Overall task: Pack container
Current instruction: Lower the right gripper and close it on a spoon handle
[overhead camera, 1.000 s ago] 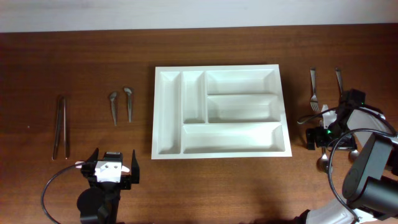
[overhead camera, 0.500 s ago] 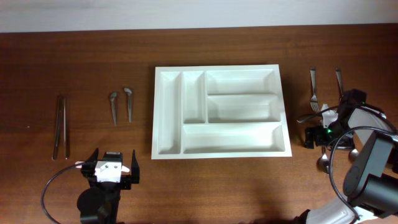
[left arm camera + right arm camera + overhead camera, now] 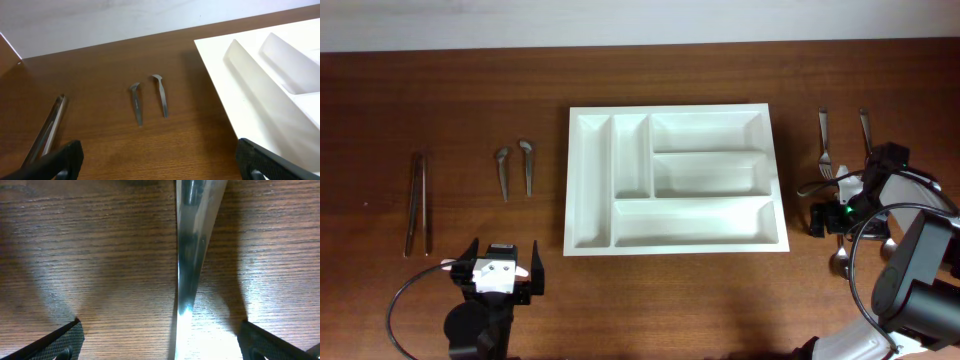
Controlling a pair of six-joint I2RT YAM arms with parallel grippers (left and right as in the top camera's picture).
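Between the spread, released fingers of the right pincer [image 3: 160,342] lies a shiny utensil handle [image 3: 190,270], so the first pick-up seems in hand, calling next for a squeeze and a carry leftward to the empty white container [image 3: 569,180] at the middle of the desk [image 3: 440,100]; the left pincer [image 3: 162,165] sits released.

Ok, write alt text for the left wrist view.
Two small bent grey metal utensils lie side by side on the brown wooden table, left of the white plastic cutlery tray. Long metal rods lie far left; the open left pincer frames the bottom.
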